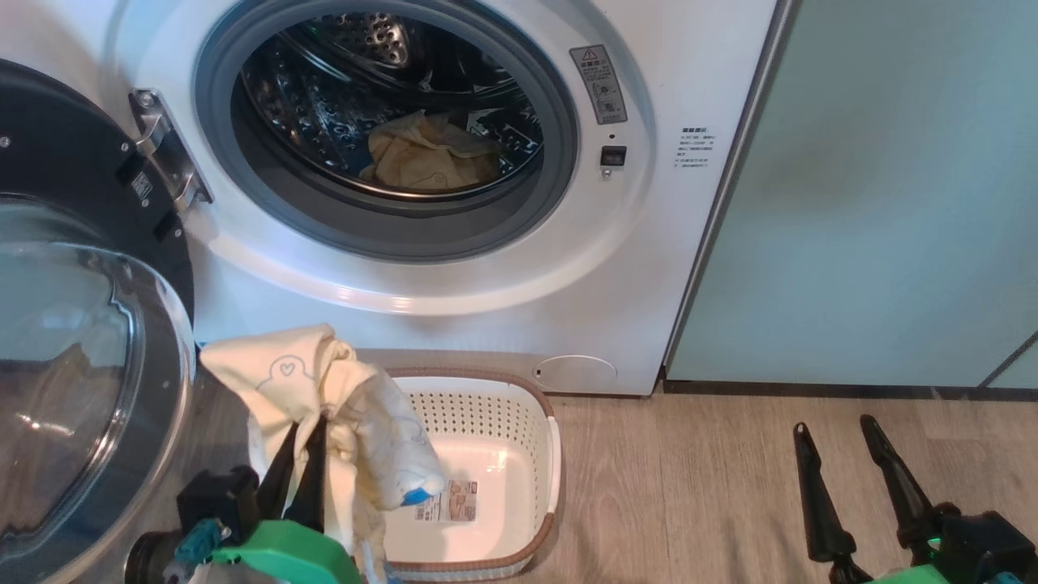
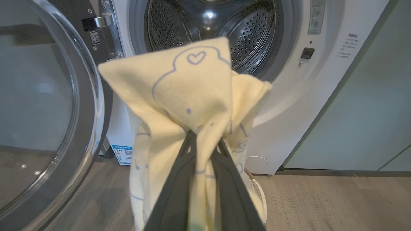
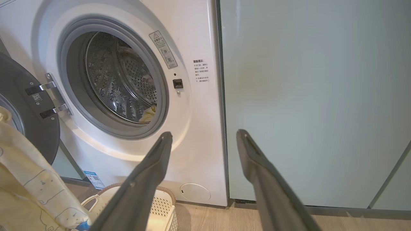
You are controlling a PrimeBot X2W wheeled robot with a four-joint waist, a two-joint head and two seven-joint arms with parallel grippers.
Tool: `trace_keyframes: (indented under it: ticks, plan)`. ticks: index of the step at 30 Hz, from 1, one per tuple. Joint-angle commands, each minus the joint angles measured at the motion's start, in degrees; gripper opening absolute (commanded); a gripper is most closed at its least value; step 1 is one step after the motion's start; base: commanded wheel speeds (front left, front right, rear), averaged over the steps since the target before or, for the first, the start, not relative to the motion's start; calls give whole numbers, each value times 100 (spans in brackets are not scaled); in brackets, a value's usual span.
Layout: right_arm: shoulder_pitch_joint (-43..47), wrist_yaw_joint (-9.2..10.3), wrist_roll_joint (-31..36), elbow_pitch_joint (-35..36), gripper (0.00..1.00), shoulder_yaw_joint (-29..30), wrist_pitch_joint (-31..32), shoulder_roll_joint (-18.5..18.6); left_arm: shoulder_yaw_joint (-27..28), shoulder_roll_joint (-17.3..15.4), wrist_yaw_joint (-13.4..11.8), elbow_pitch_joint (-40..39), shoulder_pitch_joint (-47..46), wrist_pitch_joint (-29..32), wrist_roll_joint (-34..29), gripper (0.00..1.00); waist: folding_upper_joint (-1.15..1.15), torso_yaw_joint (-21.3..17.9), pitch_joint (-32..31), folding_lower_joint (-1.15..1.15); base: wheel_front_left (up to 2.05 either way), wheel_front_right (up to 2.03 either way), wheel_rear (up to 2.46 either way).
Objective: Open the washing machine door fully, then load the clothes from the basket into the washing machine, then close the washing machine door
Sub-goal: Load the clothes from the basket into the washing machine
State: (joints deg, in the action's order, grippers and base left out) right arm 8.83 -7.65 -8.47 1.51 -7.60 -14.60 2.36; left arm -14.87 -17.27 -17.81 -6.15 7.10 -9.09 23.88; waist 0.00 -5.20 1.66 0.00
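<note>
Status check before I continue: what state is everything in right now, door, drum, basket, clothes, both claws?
washing machine door: wide open, hinged at the left.
drum: pale-yellow clothing lying inside.
basket: on the floor, visible bottom bare apart from its label.
held garment: lifted over the basket, hanging from the left claw.
left claw: shut on the held garment.
right claw: open, holding nothing.

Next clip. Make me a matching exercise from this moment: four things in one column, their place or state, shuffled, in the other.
1 left gripper
2 right gripper
3 basket
4 washing machine door

a swung open on its hinge
b open, holding nothing
c shut on a pale-yellow garment
d on the floor before the washing machine

Pairs: 1-c, 2-b, 3-d, 4-a
</note>
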Motion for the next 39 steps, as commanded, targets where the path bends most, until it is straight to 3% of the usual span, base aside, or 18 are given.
trace_keyframes:
  ticks: [1,11,21,30,39]
  plan:
    - [-189,16,46,170,100,-119,-18,111,238,-100,-2,-168,-297,-53,45,0,0,6,5,0,0,0,0]
    - [-231,16,35,196,100,-169,-14,112,120,-36,136,103,-697,-104,78,0,0,1,133,0,0,0,0]
    - [-513,16,-60,237,100,-205,-27,95,109,-103,348,553,-1567,-85,86,0,0,-352,829,0,0,0,0]
    - [-932,16,-214,331,100,-269,-38,64,187,-392,567,942,-2884,283,50,0,0,-687,1732,0,0,0,0]
    - [-1393,16,-678,471,100,-311,-39,54,415,-896,748,1302,-4282,1171,184,0,0,-1110,2700,0,0,0,0]
